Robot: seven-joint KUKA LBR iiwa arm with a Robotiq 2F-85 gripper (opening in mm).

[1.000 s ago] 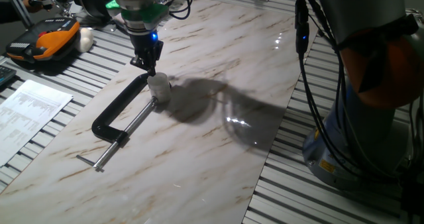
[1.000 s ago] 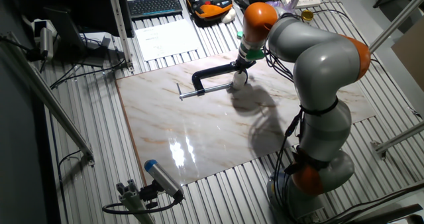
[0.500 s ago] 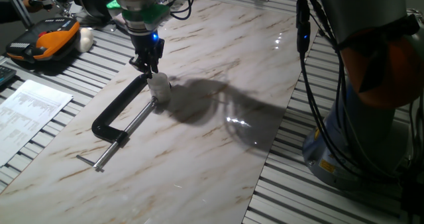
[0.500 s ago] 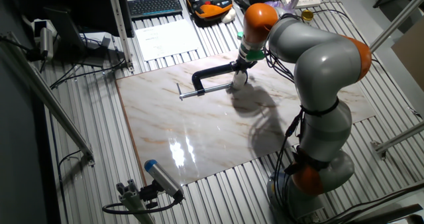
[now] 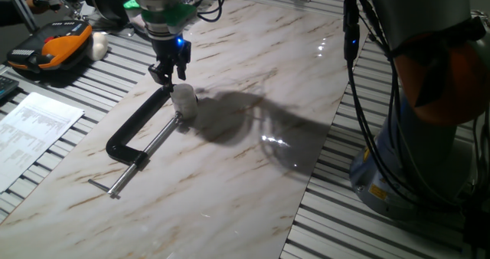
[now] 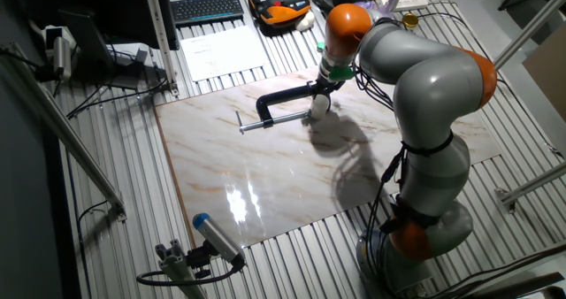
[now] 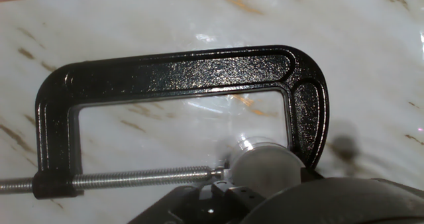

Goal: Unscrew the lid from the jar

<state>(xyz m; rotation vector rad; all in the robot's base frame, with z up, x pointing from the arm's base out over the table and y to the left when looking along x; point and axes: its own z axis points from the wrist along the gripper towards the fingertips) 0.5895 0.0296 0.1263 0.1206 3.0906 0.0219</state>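
While the hand (image 5: 170,73) hovers open above the lid (image 5: 182,93), marble (image 5: 253,159) lies beyond

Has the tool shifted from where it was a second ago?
No. The tool has stayed put, judged against the black metal C-clamp; it now hangs just above the small round white plastic lid.

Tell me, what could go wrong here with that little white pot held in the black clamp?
1. The gripper hangs just above the lid; coming down off-centre, its fingers could strike the rim.
2. The jar is pinched in the C-clamp, which lies loose on the table, so twisting might drag both round.
3. The jar looks like thin plastic; a hard grip could dent it.
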